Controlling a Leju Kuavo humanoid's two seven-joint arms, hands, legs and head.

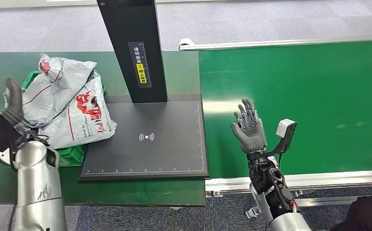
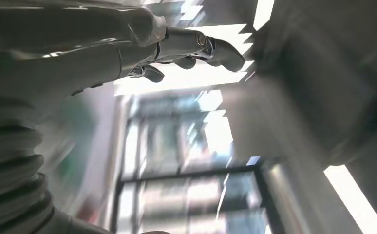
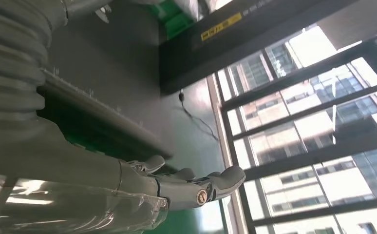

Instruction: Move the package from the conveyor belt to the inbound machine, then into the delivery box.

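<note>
Green conveyor belt (image 1: 294, 96) lies bare; grey packages (image 1: 68, 103) fill the delivery box (image 1: 71, 155).

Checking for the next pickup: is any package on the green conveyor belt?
No: the conveyor belt lies bare, and the packages are piled in the green box.

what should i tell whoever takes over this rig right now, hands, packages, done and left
Left hand: open, holding nothing, raised beside the packages at the left of the table.
Right hand: open, holding nothing, over the near edge of the conveyor belt.
Packages: grey mailer bags piled in and over the green delivery box, the top one lapping onto the corner of the inbound machine.
Done: judging by the pile, packages have already reached the box; the machine's plate carries nothing else.
Left: the visible stretch of belt carries no package, so probably wait for the next one, then repeat belt, machine, box.
</note>
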